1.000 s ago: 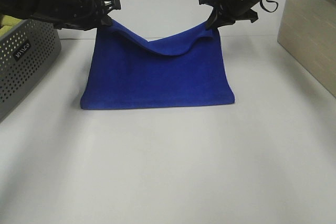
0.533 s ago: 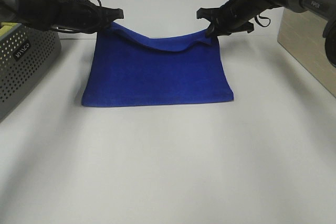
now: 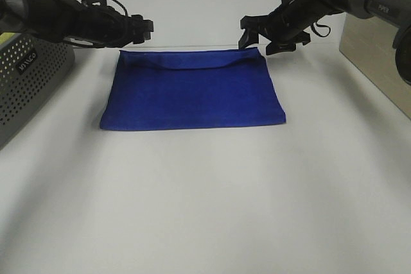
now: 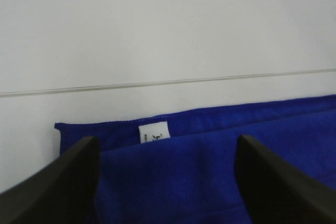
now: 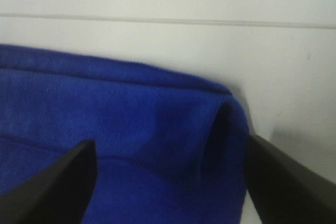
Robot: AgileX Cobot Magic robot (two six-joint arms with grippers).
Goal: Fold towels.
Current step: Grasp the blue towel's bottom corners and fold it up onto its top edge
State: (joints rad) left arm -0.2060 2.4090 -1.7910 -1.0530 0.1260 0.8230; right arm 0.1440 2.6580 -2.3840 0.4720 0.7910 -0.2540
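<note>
Your left gripper (image 3: 146, 31) and right gripper (image 3: 257, 38) are both spread wide with nothing in them, hovering just over the far corners of the folded blue towel (image 3: 192, 97).

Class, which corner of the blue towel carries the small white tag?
The towel's far corner by the left gripper: the white tag shows there; the right gripper's corner has none.
</note>
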